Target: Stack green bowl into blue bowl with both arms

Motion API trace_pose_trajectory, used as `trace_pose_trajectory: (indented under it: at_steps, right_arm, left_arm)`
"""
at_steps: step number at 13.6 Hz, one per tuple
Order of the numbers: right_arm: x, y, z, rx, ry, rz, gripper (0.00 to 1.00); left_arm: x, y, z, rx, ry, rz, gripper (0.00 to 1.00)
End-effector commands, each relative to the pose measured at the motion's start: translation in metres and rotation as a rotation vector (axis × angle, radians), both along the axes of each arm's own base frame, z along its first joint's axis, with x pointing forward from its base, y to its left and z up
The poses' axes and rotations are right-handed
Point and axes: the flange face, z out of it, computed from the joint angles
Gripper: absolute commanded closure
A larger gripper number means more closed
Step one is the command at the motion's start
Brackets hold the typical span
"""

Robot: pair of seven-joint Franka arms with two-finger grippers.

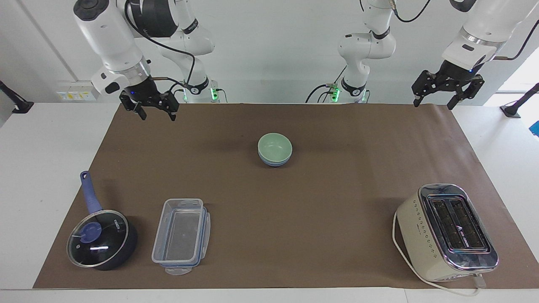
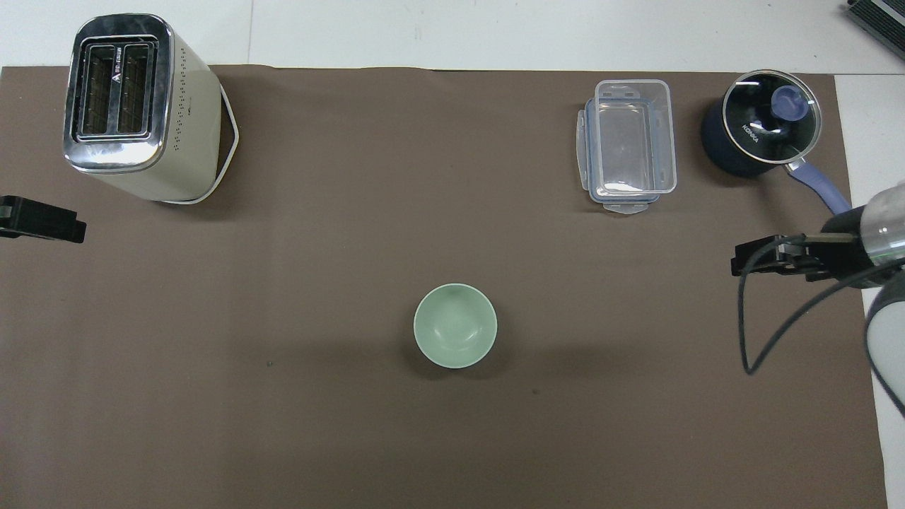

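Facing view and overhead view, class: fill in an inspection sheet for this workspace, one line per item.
Surface: brown mat on a white table.
Job's things: green bowl nested in blue bowl, mid-mat.
Clutter: saucepan, clear container, toaster.
Grippers: right gripper and left gripper open, empty, raised over mat corners.
Cables: toaster cord; right wrist cable.
Surroundings: wall socket.

Two bowls, the green bowl [image 1: 274, 146] nested in the blue bowl [image 1: 273, 162]; one toaster [image 1: 447, 231]; one saucepan [image 1: 102, 239] with lid; one clear plastic container [image 1: 182, 235]; two end effectors: left end effector [image 1: 447, 90], right end effector [image 1: 149, 103]
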Motion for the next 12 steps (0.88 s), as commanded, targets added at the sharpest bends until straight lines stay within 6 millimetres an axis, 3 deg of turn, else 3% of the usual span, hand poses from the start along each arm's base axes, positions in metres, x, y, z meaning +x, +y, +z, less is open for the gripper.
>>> trace_pose_trajectory:
  at_steps: [1, 4, 5, 8, 12]
  right_arm:
    - [-0.006, -0.033, 0.011, -0.011, -0.011, 0.02, 0.0]
    - [-0.006, -0.035, 0.075, -0.02, -0.11, 0.017, 0.0]
    - [-0.005, -0.032, 0.084, -0.048, -0.121, 0.029, 0.0]
    - [-0.006, -0.016, 0.087, -0.103, -0.125, 0.069, 0.0]
    - [-0.014, -0.011, 0.099, -0.071, -0.075, 0.073, 0.0]
  left_arm:
    - [-0.003, -0.001, 0.005, -0.013, 0.0, 0.003, 0.0]
    - [-0.003, 0.001, 0.005, -0.013, 0.001, 0.008, 0.0]
    - [-0.004, 0.003, 0.004, -0.014, 0.004, 0.008, 0.0]
    - [-0.005, 0.004, 0.002, -0.017, 0.015, 0.005, 0.0]
    - [-0.008, 0.009, 0.007, -0.016, 0.007, 0.013, 0.0]
